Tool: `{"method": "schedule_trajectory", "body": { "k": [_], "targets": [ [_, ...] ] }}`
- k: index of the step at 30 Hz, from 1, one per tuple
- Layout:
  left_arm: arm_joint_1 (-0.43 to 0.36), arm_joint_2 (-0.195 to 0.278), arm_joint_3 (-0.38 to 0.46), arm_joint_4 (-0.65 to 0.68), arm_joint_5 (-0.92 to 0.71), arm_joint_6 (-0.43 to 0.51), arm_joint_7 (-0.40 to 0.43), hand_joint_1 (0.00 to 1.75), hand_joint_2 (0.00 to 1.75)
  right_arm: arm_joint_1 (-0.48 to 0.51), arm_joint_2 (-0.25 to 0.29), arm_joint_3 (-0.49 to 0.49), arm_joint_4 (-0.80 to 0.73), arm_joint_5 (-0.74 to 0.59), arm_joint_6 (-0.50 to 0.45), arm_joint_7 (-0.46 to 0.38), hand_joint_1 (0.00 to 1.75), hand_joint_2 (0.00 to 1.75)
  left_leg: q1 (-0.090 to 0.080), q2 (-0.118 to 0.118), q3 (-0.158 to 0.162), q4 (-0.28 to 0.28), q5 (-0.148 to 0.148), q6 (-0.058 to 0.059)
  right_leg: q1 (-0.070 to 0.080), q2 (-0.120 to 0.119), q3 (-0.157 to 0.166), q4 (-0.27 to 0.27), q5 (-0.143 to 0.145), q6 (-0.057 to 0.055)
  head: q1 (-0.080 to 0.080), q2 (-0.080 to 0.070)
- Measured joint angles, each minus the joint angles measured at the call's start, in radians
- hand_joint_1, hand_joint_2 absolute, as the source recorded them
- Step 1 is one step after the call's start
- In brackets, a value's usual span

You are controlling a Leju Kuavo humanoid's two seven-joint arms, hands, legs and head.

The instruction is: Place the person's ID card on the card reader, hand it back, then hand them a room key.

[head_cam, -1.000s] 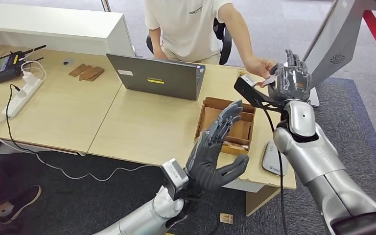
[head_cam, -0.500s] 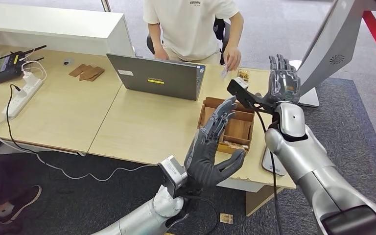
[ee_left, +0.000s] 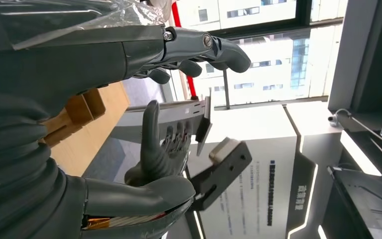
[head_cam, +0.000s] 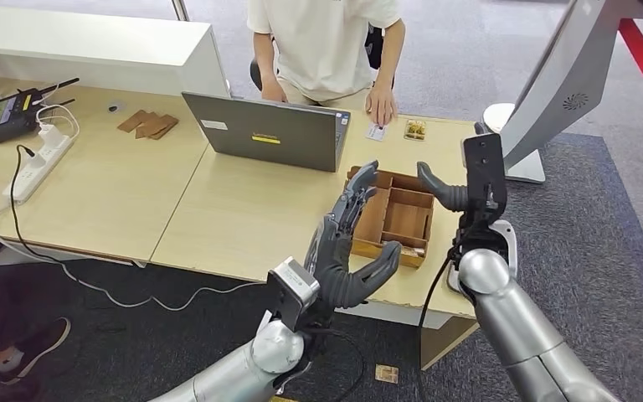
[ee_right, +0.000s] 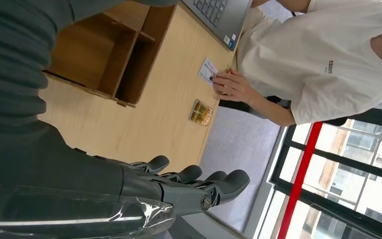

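The ID card (head_cam: 375, 131) now lies flat on the table (head_cam: 243, 209) under the person's hand (head_cam: 381, 106), well beyond the right hand's fingers (ee_right: 199, 174), which a second ago met that hand at the far edge. The right hand (head_cam: 456, 194) has drawn back empty, fingers spread, above the wooden tray (head_cam: 398, 219). The left hand (head_cam: 345, 251) still hovers open-fingered beside the tray, nearer the laptop (head_cam: 272, 131).
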Motion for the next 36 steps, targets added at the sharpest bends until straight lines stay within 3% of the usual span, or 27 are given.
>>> {"method": "schedule_trajectory", "body": {
  "k": [3,10,14,18,22,28,36],
  "targets": [
    [0.008,0.014,0.007,-0.018,-0.014,0.010,0.011,0.00,1.75,0.095,-0.037,-0.001,-0.116,-0.025,-0.026,-0.016,0.00,1.75,0.000,0.000,0.000,0.000,0.000,0.000,0.000,0.000,0.000,0.000,0.000,0.000,0.000,0.000],
    [0.019,0.036,0.021,-0.050,-0.030,0.018,0.024,0.00,1.75,0.200,-0.078,0.015,-0.238,0.244,-0.034,0.080,0.00,1.75,0.000,0.000,0.000,0.000,0.000,0.000,0.000,0.000,0.000,0.000,0.000,0.000,0.000,0.000],
    [0.026,0.044,0.023,-0.061,-0.034,0.000,0.025,0.00,1.75,0.243,-0.082,0.021,-0.255,0.321,0.005,0.106,0.00,1.75,0.000,0.000,0.000,0.000,0.000,0.000,0.000,0.000,0.000,0.000,0.000,0.000,0.000,0.000],
    [0.030,0.048,0.023,-0.067,-0.030,-0.015,0.024,0.00,1.75,0.281,-0.071,0.030,-0.241,0.368,0.033,0.096,0.00,1.75,0.000,0.000,-0.001,0.000,0.000,0.000,0.000,0.000,0.000,0.000,0.000,0.000,0.000,0.000],
    [0.025,0.046,0.023,-0.070,-0.022,-0.036,0.013,0.00,1.75,0.284,-0.051,0.059,-0.189,0.645,0.049,0.153,0.00,1.75,0.000,0.000,0.000,0.000,0.000,0.000,0.000,0.000,0.000,0.000,0.000,0.000,0.000,0.000],
    [0.021,0.032,0.023,-0.069,-0.023,-0.066,-0.004,0.00,1.75,0.280,-0.024,0.092,-0.100,0.947,0.098,0.214,0.00,1.75,0.000,0.000,0.000,0.000,0.000,0.000,0.000,0.000,0.000,0.000,0.000,0.000,0.000,0.000],
    [0.019,0.020,0.023,-0.066,-0.025,-0.079,-0.011,0.00,1.75,0.279,0.004,0.107,-0.014,0.993,0.122,0.208,0.00,1.75,0.000,0.000,0.000,0.000,0.000,0.000,0.000,0.000,0.000,0.000,0.000,0.000,0.000,0.000]
  ]
}}
